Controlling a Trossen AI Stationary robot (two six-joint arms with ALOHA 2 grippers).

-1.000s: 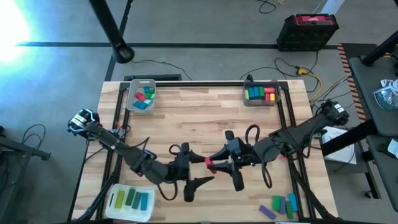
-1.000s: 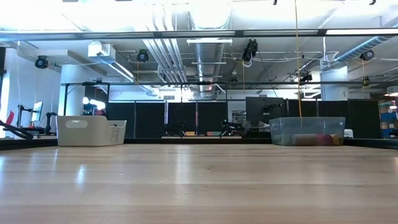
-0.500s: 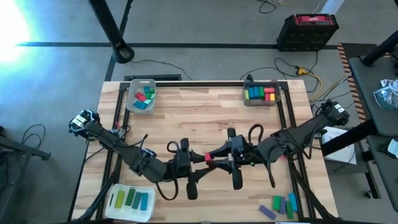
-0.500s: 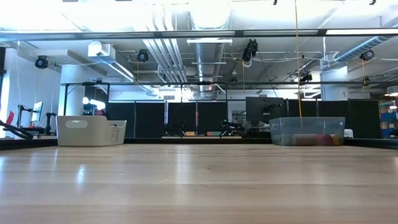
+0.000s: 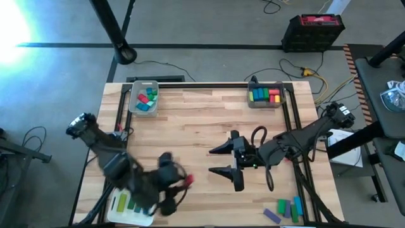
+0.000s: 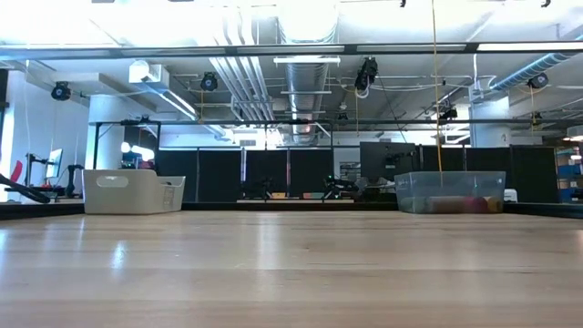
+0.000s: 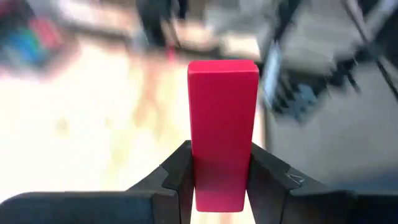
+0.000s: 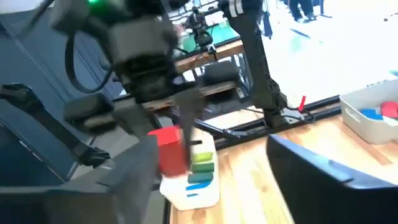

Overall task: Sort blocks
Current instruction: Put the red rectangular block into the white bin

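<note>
At the near edge of the wooden surface (image 5: 209,120), a white tray (image 5: 130,206) at the left corner holds yellow, green and blue bars, while a loose cluster of purple, green and blue blocks (image 5: 286,209) lies at the right corner. Just beside the white tray, the left end effector (image 5: 183,182) is clamped on a red block (image 7: 222,134); the left wrist view shows the long red bar standing upright between the two dark fingers (image 7: 177,177), which press against its sides. In the high view the block appears as a small red spot at the tip of the left arm, above the surface near the tray's inner corner.

Toward the middle of the surface, the right end effector (image 5: 218,159) is held with its two fingers spread wide apart and nothing between them, pointing toward the left arm. The right wrist view looks across at the left arm with its red block, the white tray just behind it.

At the far edge, a grey tray (image 5: 144,97) on the left holds teal, green and red blocks, and a clear tray (image 5: 266,95) on the right holds a row of yellow, green, red and blue blocks. The low view shows only these two trays at the far edge.
</note>
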